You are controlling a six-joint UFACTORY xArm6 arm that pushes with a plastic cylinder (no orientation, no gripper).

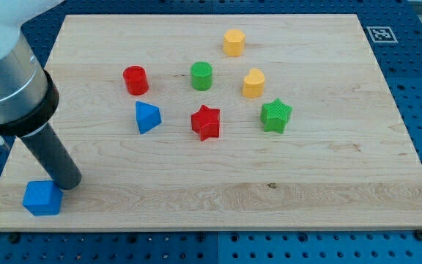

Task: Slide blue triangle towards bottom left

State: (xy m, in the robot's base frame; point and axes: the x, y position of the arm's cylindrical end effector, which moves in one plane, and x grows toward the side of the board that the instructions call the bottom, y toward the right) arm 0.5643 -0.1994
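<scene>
The blue triangle (147, 116) lies on the wooden board (328, 176), left of centre. My tip (69, 183) rests at the view's bottom left, touching the upper right side of a blue cube (42, 197). The tip is well below and to the left of the blue triangle, clearly apart from it. The dark rod rises from the tip towards the view's upper left into the grey arm.
A red cylinder (135, 80), green cylinder (201, 75), red star (206, 122), green star (276, 115), yellow heart-like block (253, 83) and yellow hexagon (234, 42) sit across the board's upper middle. A marker tag (380, 34) lies at the top right.
</scene>
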